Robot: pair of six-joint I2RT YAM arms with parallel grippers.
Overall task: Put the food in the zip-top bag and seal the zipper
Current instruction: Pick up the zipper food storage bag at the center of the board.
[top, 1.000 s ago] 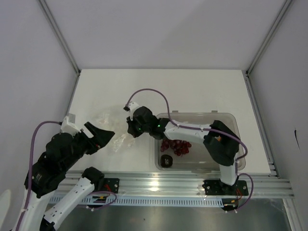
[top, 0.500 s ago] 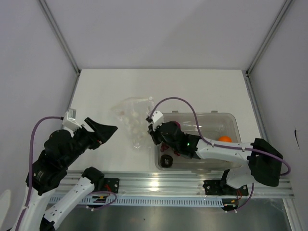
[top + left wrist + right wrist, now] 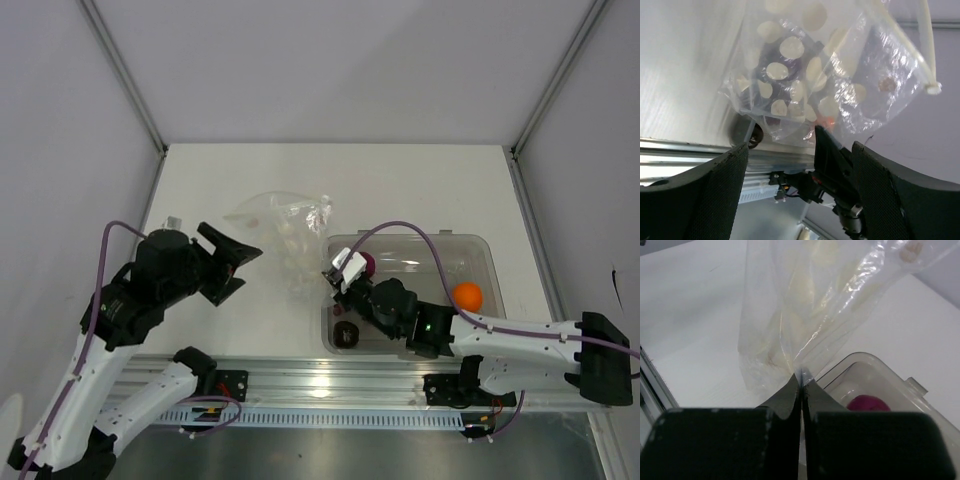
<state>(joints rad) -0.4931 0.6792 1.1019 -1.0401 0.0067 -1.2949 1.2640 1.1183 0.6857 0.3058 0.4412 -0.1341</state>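
The zip-top bag [image 3: 291, 236] is held up off the table, crinkled and clear with pale round spots. My right gripper [image 3: 336, 277] is shut on its lower edge at the tub's left rim; the pinch shows in the right wrist view [image 3: 801, 378]. A small beige lump [image 3: 885, 84] sits inside the bag [image 3: 810, 70]. The whitish zipper [image 3: 926, 45] runs along the bag's far edge. My left gripper [image 3: 245, 268] is open and empty, just left of the bag. A purple fruit [image 3: 367, 265], an orange ball [image 3: 466, 295] and a blackish lump [image 3: 345, 333] lie in the tub. The grape bunch is hidden.
The rigid clear tub [image 3: 478, 248] stands at the front right, and my right arm lies across it. It also shows in the right wrist view [image 3: 865, 371]. An aluminium rail [image 3: 320, 375] runs along the table's near edge.
My right arm has drawn back over the tub, pulling the bag up and to the right. My left arm has moved forward and right toward the bag. The orange ball has come into view.
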